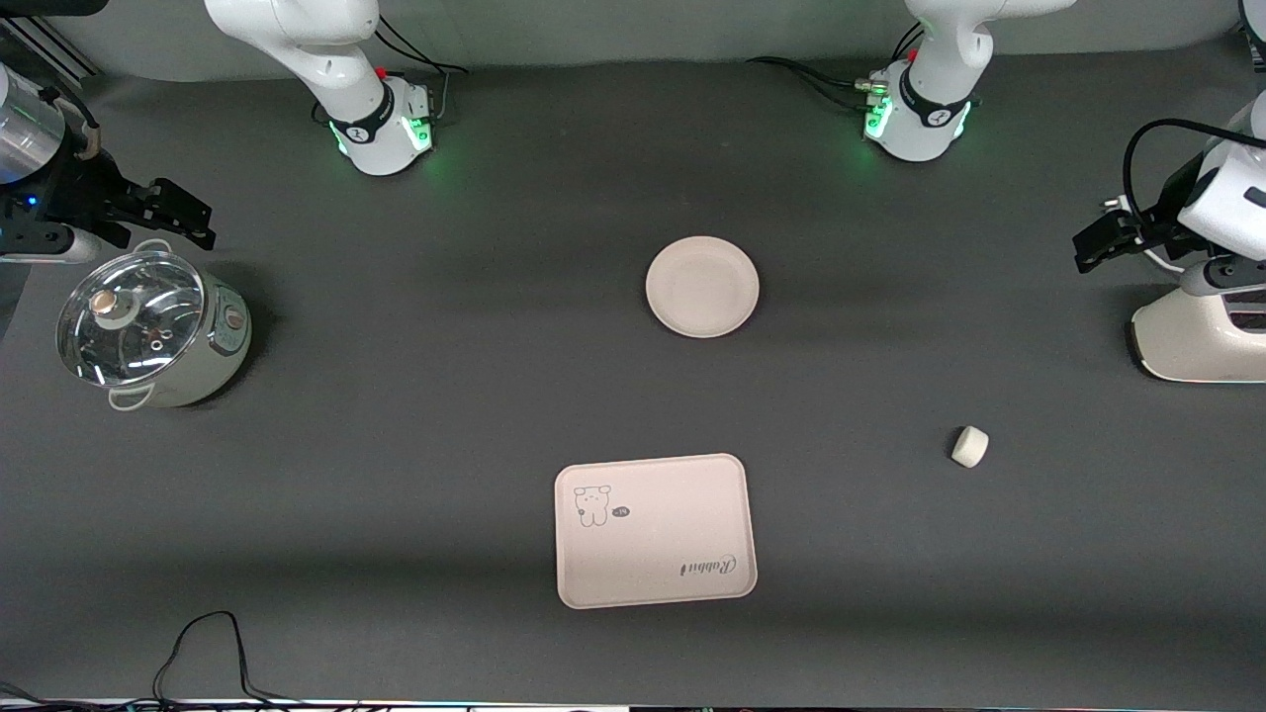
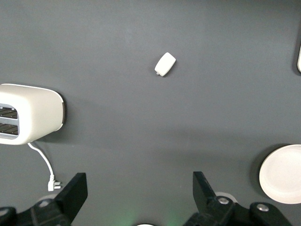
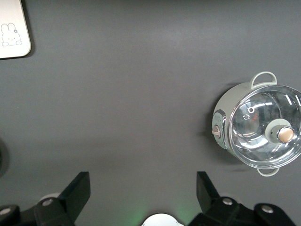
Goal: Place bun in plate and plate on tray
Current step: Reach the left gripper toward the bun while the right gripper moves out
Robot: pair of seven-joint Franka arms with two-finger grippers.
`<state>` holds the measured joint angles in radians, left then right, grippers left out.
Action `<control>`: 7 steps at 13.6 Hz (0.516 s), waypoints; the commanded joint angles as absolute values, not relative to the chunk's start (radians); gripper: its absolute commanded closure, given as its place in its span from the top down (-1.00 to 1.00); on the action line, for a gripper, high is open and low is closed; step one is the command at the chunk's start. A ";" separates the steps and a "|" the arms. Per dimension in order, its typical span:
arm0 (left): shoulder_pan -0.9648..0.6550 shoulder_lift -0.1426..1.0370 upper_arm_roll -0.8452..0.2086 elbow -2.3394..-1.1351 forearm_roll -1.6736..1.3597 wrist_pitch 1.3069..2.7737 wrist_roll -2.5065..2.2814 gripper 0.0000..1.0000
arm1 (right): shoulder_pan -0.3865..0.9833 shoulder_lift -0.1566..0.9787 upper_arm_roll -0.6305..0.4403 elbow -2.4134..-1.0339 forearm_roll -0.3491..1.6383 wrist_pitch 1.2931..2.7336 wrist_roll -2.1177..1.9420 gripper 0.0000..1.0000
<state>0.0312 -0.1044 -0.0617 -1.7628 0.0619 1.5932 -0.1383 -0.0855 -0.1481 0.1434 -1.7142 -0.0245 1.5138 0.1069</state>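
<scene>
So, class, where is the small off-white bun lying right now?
In the front view, the small off-white rounded bun lies alone on the dark table toward the left arm's end, nearer the camera than the white toaster.

The left gripper (image 2: 137, 197) hangs over bare table (image 2: 141, 122), fingers (image 2: 75, 190) spread wide and empty. The bun (image 2: 165, 64) lies alone on the table. A white toaster (image 2: 30, 113) and the plate (image 2: 283, 173) sit at the edges of the picture.

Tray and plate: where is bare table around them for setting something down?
Bare cloth lies between the plate and tray, and between the tray and bun. Tighter at the ends: the pot under the right gripper, the toaster under the left gripper.
</scene>
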 commanded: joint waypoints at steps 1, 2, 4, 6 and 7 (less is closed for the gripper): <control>0.025 -0.080 -0.055 -1.720 0.052 1.546 -0.054 1.00 | -0.074 -0.156 0.133 -1.720 -0.006 1.511 0.092 1.00; 0.032 -0.078 -0.052 -1.721 0.048 1.533 -0.031 1.00 | -0.074 -0.158 0.132 -1.720 0.001 1.509 0.092 1.00; 0.031 -0.071 -0.034 -1.715 0.041 1.532 -0.026 1.00 | -0.072 -0.158 0.135 -1.721 0.006 1.514 0.107 1.00; 0.029 -0.066 -0.034 -1.691 0.043 1.519 -0.022 1.00 | -0.048 -0.155 0.143 -1.762 0.063 1.569 0.115 1.00; 0.032 -0.039 -0.034 -1.657 0.044 1.519 -0.020 1.00 | -0.043 -0.155 0.146 -1.804 0.080 1.621 0.115 1.00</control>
<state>0.0315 -0.0773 -0.0374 -1.7312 0.0552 1.5584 -0.0427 -0.0683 -0.1471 0.1476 -1.7355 0.0387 1.5460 0.1074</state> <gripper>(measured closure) 0.000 0.000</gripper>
